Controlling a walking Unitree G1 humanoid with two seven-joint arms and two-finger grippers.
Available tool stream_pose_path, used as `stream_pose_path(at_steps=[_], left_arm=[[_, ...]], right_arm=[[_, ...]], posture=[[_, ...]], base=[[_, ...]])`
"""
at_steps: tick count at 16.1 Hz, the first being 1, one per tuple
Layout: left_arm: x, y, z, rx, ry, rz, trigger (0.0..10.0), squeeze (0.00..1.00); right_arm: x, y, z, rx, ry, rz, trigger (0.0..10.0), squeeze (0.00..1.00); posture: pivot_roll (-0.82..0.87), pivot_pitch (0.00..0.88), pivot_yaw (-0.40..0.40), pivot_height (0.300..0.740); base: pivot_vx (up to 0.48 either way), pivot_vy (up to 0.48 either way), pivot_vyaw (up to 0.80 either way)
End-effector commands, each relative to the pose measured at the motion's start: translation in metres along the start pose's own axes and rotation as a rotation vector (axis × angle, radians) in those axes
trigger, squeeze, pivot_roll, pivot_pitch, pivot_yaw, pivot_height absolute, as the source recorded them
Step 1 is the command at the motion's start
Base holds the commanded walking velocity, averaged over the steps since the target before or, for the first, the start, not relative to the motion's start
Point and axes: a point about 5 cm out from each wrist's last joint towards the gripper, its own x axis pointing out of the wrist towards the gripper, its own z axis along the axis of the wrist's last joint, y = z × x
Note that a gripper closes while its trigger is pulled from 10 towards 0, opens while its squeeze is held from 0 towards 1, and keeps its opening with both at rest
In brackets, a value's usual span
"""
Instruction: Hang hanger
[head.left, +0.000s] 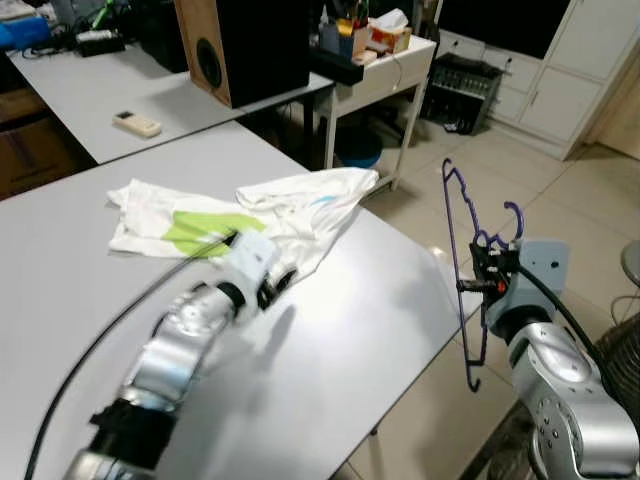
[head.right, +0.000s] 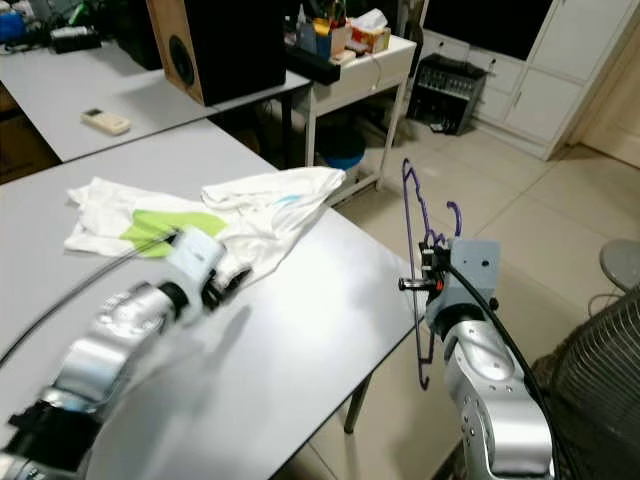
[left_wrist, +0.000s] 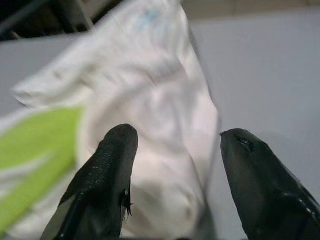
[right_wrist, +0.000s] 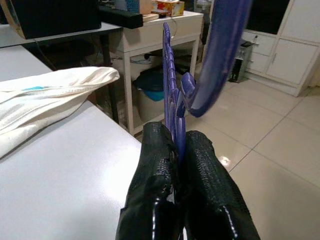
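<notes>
A white T-shirt (head.left: 290, 210) with a green print lies crumpled on the grey table (head.left: 330, 340). My left gripper (head.left: 272, 287) hovers open just over the shirt's near edge; its two black fingers (left_wrist: 102, 175) straddle the white cloth (left_wrist: 150, 125). Off the table's right edge, my right gripper (head.left: 487, 272) is shut on a purple hanger (head.left: 458, 240), held upright in the air. The hanger's purple bar (right_wrist: 170, 75) rises between the closed fingers (right_wrist: 155, 165).
A second grey table (head.left: 110, 85) behind carries a remote (head.left: 136, 123) and a wooden speaker (head.left: 240, 45). A white side table (head.left: 390, 70) with clutter stands beyond. Tiled floor (head.left: 560, 200) lies to the right, with a fan (head.right: 600, 370) at the far right.
</notes>
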Motion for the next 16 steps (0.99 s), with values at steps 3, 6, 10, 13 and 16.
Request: stream_pose_path(at_steps=[3,6,10,13,16], left_arm=[[0.009,0.010,-0.016,0.110,0.096,0.060,10.0,0.00],[0.013,0.016,-0.032,0.185,0.181,0.083,10.0,0.00],[0.016,0.018,-0.038,0.066,0.160,0.084,2.8,0.00],[0.017,0.018,-0.039,0.067,0.153,0.070,0.0,0.00],[0.016,0.016,-0.039,0.037,0.145,0.024,0.0,0.00]], right_arm=[[0.000,-0.004,0.004,-0.011,-0.017,-0.015,10.0,0.00],[-0.001,-0.003,0.004,-0.011,-0.018,-0.011,10.0,0.00],[0.000,-0.002,0.004,-0.011,-0.016,-0.009,10.0,0.00],[0.000,-0.002,0.004,-0.011,-0.015,-0.008,10.0,0.00],[0.000,-0.002,0.003,-0.013,-0.013,-0.011,10.0,0.00]], posture=[[-0.19,0.000,-0.035,0.740],[-0.19,0.000,-0.035,0.740],[-0.18,0.000,-0.036,0.740],[-0.18,0.000,-0.033,0.740],[-0.18,0.000,-0.030,0.740]], base=[[0.000,0.000,0.00],[0.000,0.000,0.00],[0.000,0.000,0.00],[0.000,0.000,0.00],[0.000,0.000,0.00]])
